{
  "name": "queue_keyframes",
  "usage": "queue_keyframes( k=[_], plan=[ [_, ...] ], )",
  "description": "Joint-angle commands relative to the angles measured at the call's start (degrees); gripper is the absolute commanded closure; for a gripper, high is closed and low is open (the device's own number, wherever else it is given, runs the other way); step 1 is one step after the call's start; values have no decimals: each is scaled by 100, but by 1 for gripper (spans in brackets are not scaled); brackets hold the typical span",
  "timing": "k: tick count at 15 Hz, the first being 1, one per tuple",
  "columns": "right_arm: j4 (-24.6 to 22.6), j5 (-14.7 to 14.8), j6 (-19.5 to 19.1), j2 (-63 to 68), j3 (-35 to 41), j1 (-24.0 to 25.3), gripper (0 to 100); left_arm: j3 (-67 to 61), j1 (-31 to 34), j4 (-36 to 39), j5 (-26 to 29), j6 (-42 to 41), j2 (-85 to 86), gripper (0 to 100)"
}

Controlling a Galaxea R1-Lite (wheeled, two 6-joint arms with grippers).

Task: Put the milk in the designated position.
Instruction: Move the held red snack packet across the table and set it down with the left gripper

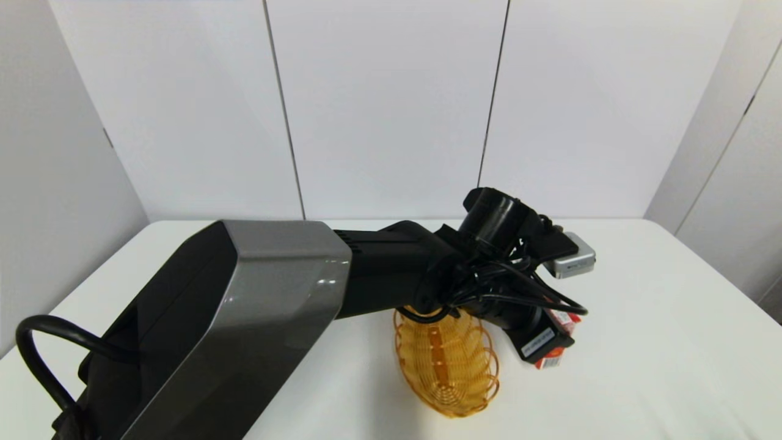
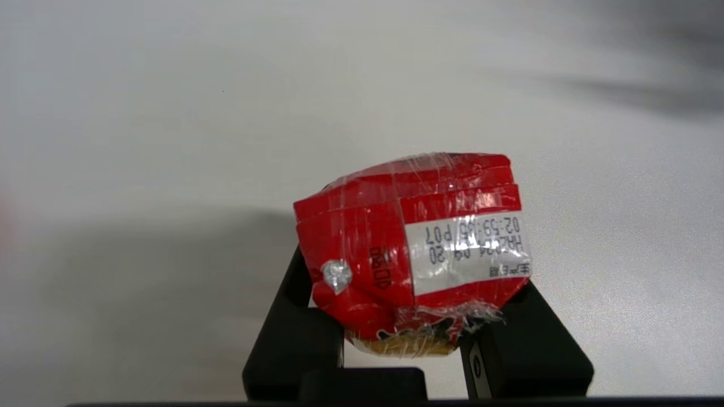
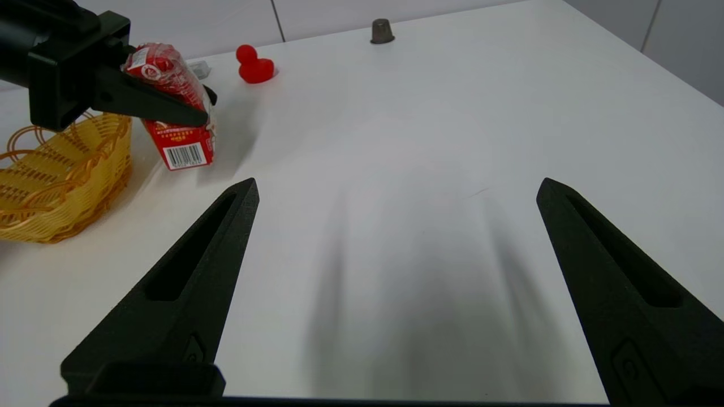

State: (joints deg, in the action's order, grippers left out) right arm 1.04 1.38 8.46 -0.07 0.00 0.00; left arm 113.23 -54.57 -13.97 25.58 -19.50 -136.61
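We see the left arm reaching across the table [image 1: 672, 342] toward the robot's right, its left pincer [image 2: 407, 316] closed around the milk [image 2: 418, 254], one finger on each side. The milk sits just to the right of the basket [image 1: 449, 366]; whether its lower end touches the table we cannot tell. The basket lies on the table, partly under the left arm. Beyond the milk, near the table's far edge, stands the toy duck [image 3: 254, 65], and farther along that edge a small cup-shaped thing [image 3: 383, 31]. The right pincer [image 3: 396, 226] hovers spread wide over bare table, well apart from the milk.
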Motion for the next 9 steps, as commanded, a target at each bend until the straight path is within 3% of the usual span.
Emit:
queue_keyframes(
  k=[1,3,4,9],
  plan=[
    [2,3,7,7,0,0,0,-2,-1,-27,18,-18,64,100],
    [2,3,7,7,0,0,0,-11,-1,-53,18,-9,90,100],
    [2,3,7,7,0,0,0,-11,-1,-106,18,-1,108,0],
    [2,3,7,7,0,0,0,-46,7,-194,18,-9,152,0]
  ],
)
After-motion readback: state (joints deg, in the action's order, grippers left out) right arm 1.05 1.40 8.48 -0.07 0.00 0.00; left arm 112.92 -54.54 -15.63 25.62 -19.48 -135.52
